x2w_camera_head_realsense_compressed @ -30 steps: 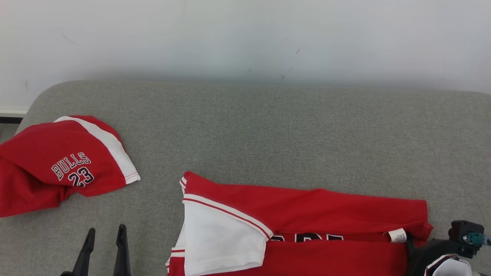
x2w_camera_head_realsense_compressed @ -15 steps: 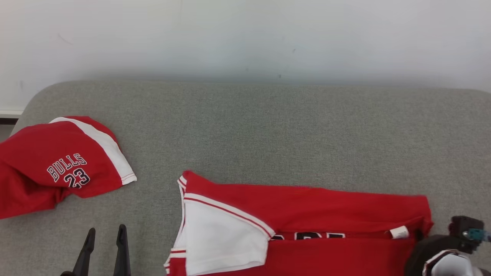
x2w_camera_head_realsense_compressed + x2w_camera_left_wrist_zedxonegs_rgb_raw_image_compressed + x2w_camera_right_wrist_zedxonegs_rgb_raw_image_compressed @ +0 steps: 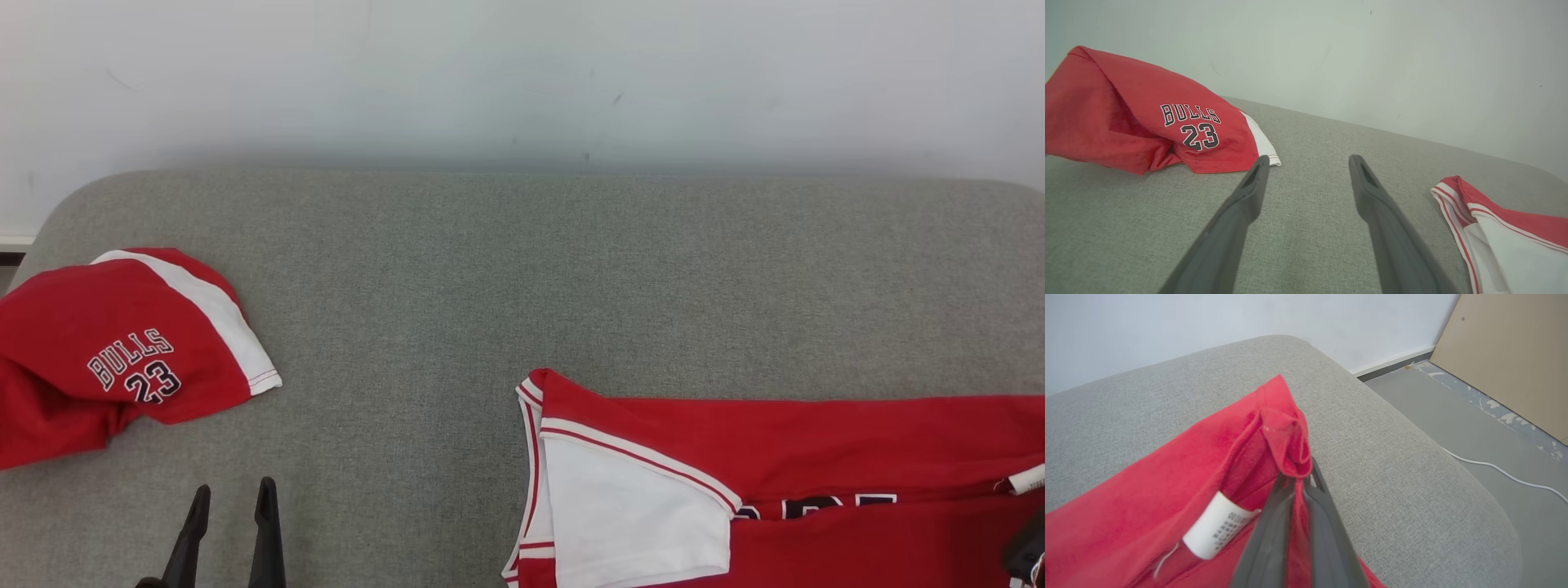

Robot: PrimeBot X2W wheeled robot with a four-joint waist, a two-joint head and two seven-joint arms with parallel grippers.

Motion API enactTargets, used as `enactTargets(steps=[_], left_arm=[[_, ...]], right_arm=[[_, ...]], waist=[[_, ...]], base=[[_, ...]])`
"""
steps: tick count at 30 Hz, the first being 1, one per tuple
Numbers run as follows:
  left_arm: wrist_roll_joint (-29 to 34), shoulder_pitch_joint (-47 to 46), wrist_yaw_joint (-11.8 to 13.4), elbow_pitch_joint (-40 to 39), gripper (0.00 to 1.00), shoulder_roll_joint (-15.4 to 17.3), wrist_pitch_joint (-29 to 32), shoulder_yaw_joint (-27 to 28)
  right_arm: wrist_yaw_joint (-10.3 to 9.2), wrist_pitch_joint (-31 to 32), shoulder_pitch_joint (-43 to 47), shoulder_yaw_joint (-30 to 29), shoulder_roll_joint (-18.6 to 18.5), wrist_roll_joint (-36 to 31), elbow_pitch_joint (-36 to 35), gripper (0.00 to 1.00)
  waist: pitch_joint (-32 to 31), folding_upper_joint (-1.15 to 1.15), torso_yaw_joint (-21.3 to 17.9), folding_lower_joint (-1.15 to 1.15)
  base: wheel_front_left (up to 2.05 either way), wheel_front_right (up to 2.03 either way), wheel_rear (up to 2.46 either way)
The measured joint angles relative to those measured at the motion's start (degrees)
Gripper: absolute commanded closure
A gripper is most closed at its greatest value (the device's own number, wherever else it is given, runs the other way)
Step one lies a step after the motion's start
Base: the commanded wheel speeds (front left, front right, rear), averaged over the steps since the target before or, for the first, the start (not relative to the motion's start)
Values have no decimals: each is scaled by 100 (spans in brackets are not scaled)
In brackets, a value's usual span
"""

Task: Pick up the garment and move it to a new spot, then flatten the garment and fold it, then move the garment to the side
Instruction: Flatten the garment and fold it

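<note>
One corner of the folded red jersey is pinched between the closed fingers of the right gripper, apparently so that it can be dragged aside over the grey cushion; the white care label just left of them cannot be read. The left gripper is held open and empty; "BULLS 23" is printed on red shorts beyond its left finger.
</note>
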Motion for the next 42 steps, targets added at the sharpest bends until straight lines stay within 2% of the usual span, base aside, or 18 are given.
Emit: enactTargets(steps=[5, 8, 9, 10, 11, 15, 21, 28, 34, 41, 42], left_arm=[[7, -7, 0, 9, 0, -27, 0, -33], [5, -7, 0, 24, 0, -26, 0, -47], [3, -7, 0, 30, 0, -26, 0, -48], [-9, -5, 0, 46, 0, -21, 0, -52], [-13, -3, 0, 52, 0, -20, 0, -49], [-36, 5, 0, 62, 0, -20, 0, -62], [-55, 2, 0, 86, 0, -25, 0, -115], [-65, -26, 0, 130, 0, -31, 0, -203], [-90, -74, 0, 193, 0, -29, 0, -288], [-108, -89, 0, 214, 0, -10, 0, -300], [-111, -84, 0, 216, 0, -11, 0, -300]], right_arm=[[0, 174, 16, 56, 0, -199, -235, 100], [-1, 374, 114, 459, -9, 132, -336, 100], [0, 452, 158, 667, -5, 300, -376, 100], [0, 643, 337, 1213, -5, 466, -557, 100], [0, 747, 448, 1523, -5, 535, -683, 100], [-1, 1122, 793, 2852, -5, 1564, -1243, 100], [-1, 1317, 1081, 4297, -3, 2295, -1790, 100], [-2, 1138, 808, 5107, -8, 2496, -1455, 100], [-2, 981, 330, 5842, -1, 2611, -720, 100], [-2, 788, 155, 6051, -2, 2643, -164, 100], [-2, 730, 131, 6043, -2, 2650, -121, 91]], waist=[[-8, 0, 7, 0], [-25, 0, 20, 0], [-33, 0, 25, 0], [-48, 0, 33, 0], [-55, 0, 35, 0], [-76, 0, 34, 0], [-74, 0, 48, 0], [-52, 0, 118, 0], [-61, 0, 238, 0], [-110, 0, 410, 0], [-120, 0, 423, 0]], base=[[0, 0, 0], [0, 0, 0], [0, 0, 0], [0, 0, 0], [0, 0, 0], [0, 0, 0], [0, 0, 0], [0, 0, 0], [0, 0, 0], [0, 0, 0], [0, 0, 0]])
